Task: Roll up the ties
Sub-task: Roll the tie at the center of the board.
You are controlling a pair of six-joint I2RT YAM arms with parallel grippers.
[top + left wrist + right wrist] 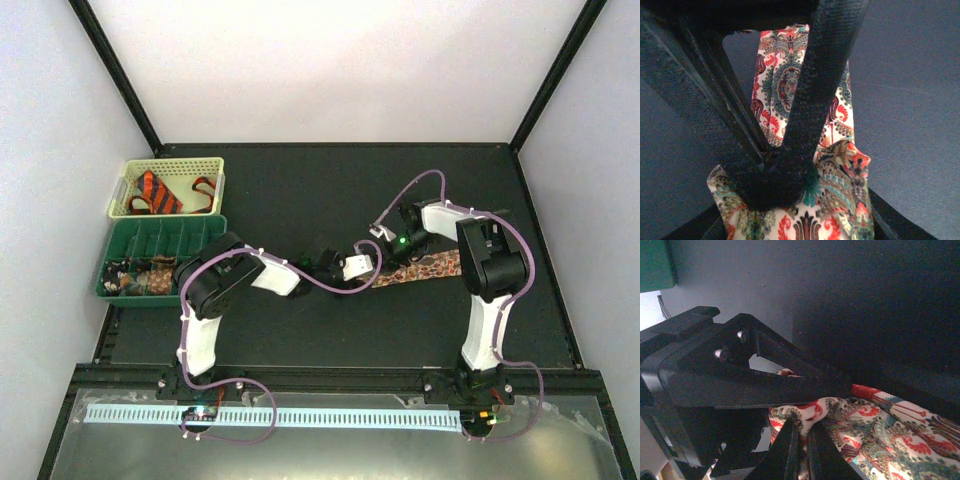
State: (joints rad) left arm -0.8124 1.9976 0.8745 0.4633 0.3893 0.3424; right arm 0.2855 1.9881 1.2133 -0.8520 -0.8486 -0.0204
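A paisley tie [428, 268] in brown, green and red lies as a strip on the dark table [300, 190] at centre right. My left gripper [372, 263] is at its left end. In the left wrist view its fingers [810, 100] are wide apart with a bunched fold of the tie [840, 190] between them. My right gripper [398, 246] is right beside it. In the right wrist view its fingers [790, 450] pinch a fold of the same tie [875, 430]. An orange tie with black stripes [158, 191] lies in a pale yellow basket [215, 166] at far left.
A green compartment tray [205, 232] stands in front of the basket, with small patterned coils [135, 280] in its near cells. Purple cables [420, 185] loop over both arms. The left gripper's black body [740, 385] fills the right wrist view's left side.
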